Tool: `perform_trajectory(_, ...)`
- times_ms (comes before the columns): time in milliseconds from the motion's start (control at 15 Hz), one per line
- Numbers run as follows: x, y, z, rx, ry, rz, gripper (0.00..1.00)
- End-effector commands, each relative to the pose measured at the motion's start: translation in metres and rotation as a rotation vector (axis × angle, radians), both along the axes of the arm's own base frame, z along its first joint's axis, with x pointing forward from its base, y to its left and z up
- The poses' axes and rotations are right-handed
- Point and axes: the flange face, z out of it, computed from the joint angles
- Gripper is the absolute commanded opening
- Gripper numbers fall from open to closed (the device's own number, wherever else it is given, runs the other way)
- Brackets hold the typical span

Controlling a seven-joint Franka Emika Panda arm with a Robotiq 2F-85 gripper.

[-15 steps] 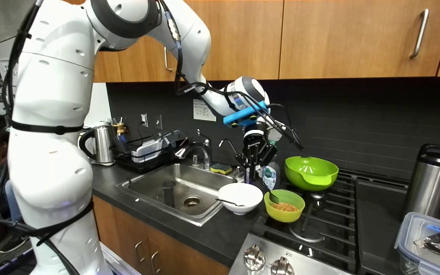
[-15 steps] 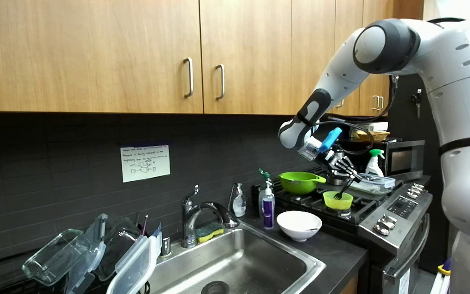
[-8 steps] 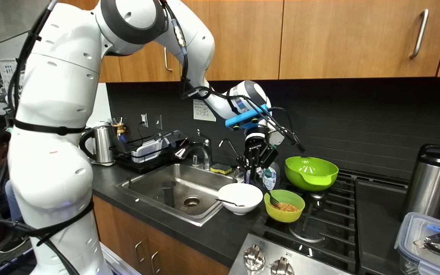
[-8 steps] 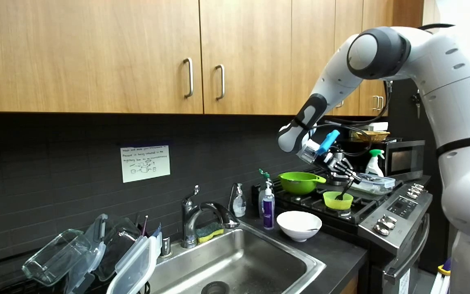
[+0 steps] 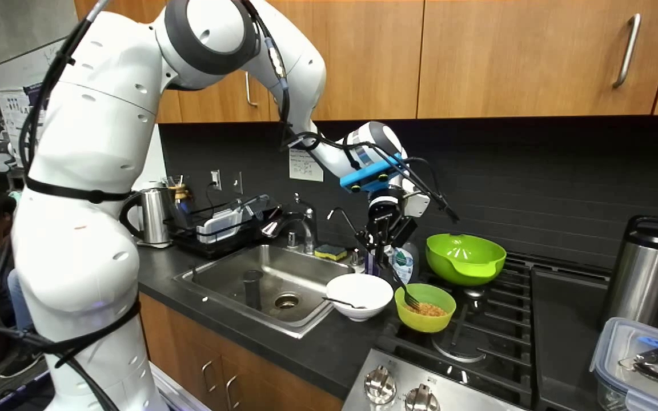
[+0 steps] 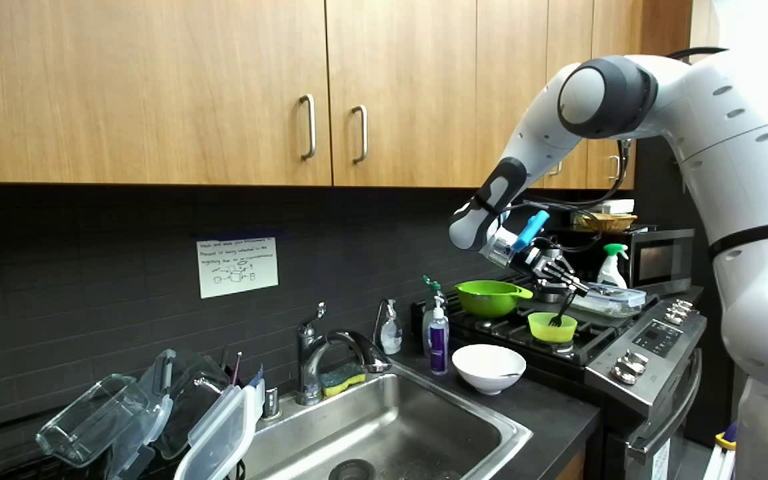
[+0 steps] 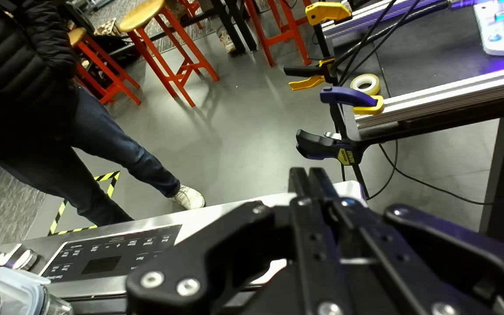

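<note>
Two things differ from a second ago: the elbow of the arm (image 5: 209, 34) has come lower in both exterior views, and the tines of the black fork (image 5: 407, 294) sit slightly lower in an exterior view. On the stove (image 5: 503, 357), the small yellow-green bowl (image 5: 426, 323) contains a shallow heap of orange-brown grains (image 5: 429, 310), and the tines reach inside it from the left, at the edge of the heap. Left of it in that view, on the counter (image 5: 306, 365), a white bowl (image 5: 366, 285) has a slim dark utensil (image 5: 343, 302) lying over its left rim. On the far side of the stove rests a larger green bowl (image 5: 469, 274) with a spout-like lip. Near right, a clear container (image 5: 620, 365) has its lid on, with metal utensils (image 5: 657, 371) on top. The claw (image 7: 308, 175) is pinched together on the fork's handle, its two fingers side by side in the wrist view. The fork is dark all over and slants down from the fingertips, the upper end of its handle hidden there.
</note>
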Motion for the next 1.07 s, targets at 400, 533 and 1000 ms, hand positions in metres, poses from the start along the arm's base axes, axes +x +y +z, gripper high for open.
perform_trajectory(400, 0.014, 0.006, -0.004, -0.009, 0.071, -0.012, 0.01)
perform_trajectory(533, 0.015, 0.006, -0.006, -0.013, 0.078, -0.015, 0.01)
perform_trajectory(1000, 0.020, 0.006, -0.011, -0.012, 0.109, -0.033, 0.01)
